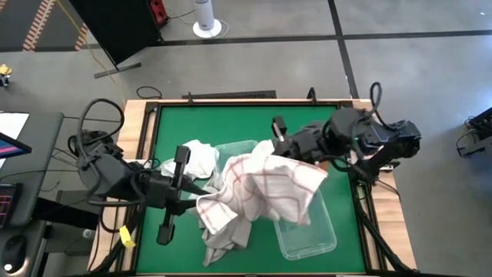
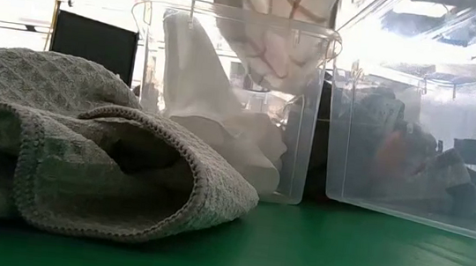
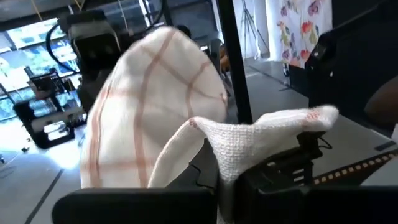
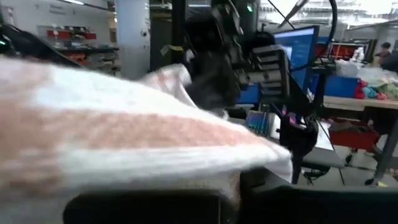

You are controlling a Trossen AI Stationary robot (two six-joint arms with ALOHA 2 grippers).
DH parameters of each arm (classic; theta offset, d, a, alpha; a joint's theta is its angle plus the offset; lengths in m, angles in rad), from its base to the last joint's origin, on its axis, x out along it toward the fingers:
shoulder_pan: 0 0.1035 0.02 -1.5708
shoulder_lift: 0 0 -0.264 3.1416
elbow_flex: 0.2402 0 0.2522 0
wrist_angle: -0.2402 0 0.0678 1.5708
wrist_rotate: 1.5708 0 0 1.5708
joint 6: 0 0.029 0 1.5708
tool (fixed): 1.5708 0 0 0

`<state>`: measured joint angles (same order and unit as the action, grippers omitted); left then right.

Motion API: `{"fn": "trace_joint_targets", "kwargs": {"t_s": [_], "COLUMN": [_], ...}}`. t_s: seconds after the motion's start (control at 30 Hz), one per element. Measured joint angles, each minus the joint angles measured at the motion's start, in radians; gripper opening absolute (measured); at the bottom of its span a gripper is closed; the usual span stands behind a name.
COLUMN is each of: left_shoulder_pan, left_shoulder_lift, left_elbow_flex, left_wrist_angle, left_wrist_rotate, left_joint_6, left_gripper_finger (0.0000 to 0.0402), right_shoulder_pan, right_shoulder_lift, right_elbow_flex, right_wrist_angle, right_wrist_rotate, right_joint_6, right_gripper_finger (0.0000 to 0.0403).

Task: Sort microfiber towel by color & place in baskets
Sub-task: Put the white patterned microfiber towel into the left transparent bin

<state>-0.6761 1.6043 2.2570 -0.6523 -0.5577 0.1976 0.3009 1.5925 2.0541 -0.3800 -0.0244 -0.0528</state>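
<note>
A white towel with thin red checks [image 1: 265,185] is stretched in the air between both grippers, above two clear baskets. My left gripper [image 1: 204,194] is shut on its left end and my right gripper [image 1: 270,148] on its far end. One basket [image 1: 311,231] lies under the towel's right part. The other [image 2: 223,105] holds a plain white towel [image 1: 196,158]. A grey waffle towel [image 1: 223,231] lies bunched on the table near the front edge. In the low view the checked towel [image 2: 275,31] hangs over the middle basket's rim. My left gripper pinches a bunched fold at the checked towel's left end [image 3: 267,127], coming level from the table's left. The cloth rises clear of the table and spreads away toward the other arm. My right gripper pinches the towel's far edge [image 4: 186,155], coming level from the table's right; its own fingers are hidden by the cloth. The towel drapes down from it over the baskets.
The green table has a black frame [image 1: 142,131]. The grey towel [image 2: 77,143] fills the near left foreground. Open green surface [image 1: 231,123] lies along the far side. Cables and a monitor sit off the table's left edge.
</note>
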Motion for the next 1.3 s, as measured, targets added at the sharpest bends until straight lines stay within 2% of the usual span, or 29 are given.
{"fn": "trace_joint_targets", "kwargs": {"t_s": [0.13,0.27,0.47,0.7,0.8,0.93,1.13,1.3], "left_shoulder_pan": [-0.031,-0.063,-0.068,0.077,0.151,0.271,0.452,0.530], "left_shoulder_lift": [0.000,-0.004,-0.008,-0.001,0.000,-0.002,-0.002,-0.003], "left_elbow_flex": [-0.001,-0.001,-0.001,-0.001,-0.003,-0.003,-0.003,-0.032], "left_wrist_angle": [0.057,0.075,0.029,-0.143,-0.139,-0.103,-0.063,-0.034], "left_wrist_rotate": [-0.020,-0.143,-0.224,-0.253,-0.201,-0.078,0.144,0.301], "left_joint_6": [0.037,0.093,0.103,0.057,0.107,0.167,0.208,0.200], "left_gripper_finger": [0.0011,0.0011,0.0011,0.0011,0.0011,0.0011,0.0011,0.0011], "right_shoulder_pan": [0.000,-0.007,-0.077,-0.196,-0.215,-0.221,-0.221,-0.225], "right_shoulder_lift": [0.015,0.025,0.047,0.060,0.060,0.057,0.056,0.056], "right_elbow_flex": [0.008,0.031,0.031,0.030,0.030,0.030,0.030,0.030], "right_wrist_angle": [0.026,0.020,-0.036,-0.151,-0.172,-0.203,-0.266,-0.438], "right_wrist_rotate": [0.001,0.001,0.002,0.060,0.142,0.251,0.330,0.342], "right_joint_6": [0.004,0.000,-0.023,-0.035,-0.082,-0.130,-0.136,-0.064], "right_gripper_finger": [0.0023,0.0023,0.0023,0.0023,0.0023,0.0023,0.0023,0.0023]}}
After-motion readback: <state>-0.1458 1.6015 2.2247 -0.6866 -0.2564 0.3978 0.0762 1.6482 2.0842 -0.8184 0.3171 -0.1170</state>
